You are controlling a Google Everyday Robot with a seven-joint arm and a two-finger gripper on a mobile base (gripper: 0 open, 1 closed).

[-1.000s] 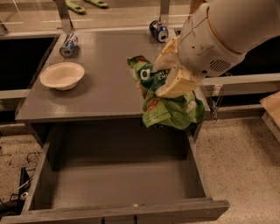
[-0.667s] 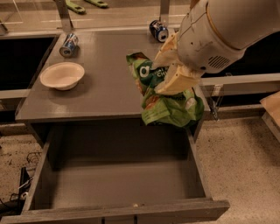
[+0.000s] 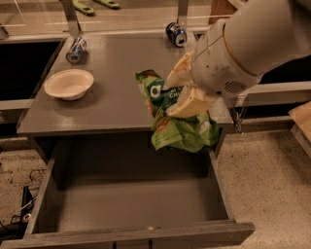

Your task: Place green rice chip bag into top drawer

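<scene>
The green rice chip bag (image 3: pixel 177 129) is crinkly and bright green with white lettering. It hangs in the air over the front right edge of the grey table and the back right of the open top drawer (image 3: pixel 131 204). My gripper (image 3: pixel 181 93) is shut on the bag's upper part, its cream fingers (image 3: pixel 192 104) clamped across it. The big white arm reaches in from the upper right. The drawer is pulled out, its flat grey bottom bare, its thick front panel along the bottom of the view.
A white bowl (image 3: pixel 69 83) sits at the table's left. One blue can (image 3: pixel 76 50) lies at the back left, another (image 3: pixel 176 34) at the back right. Green objects (image 3: pixel 92 7) lie beyond the table. Speckled floor lies right of the drawer.
The arm with the bag has shifted slightly toward the front and left, over the drawer's back edge. Nothing else has moved.
</scene>
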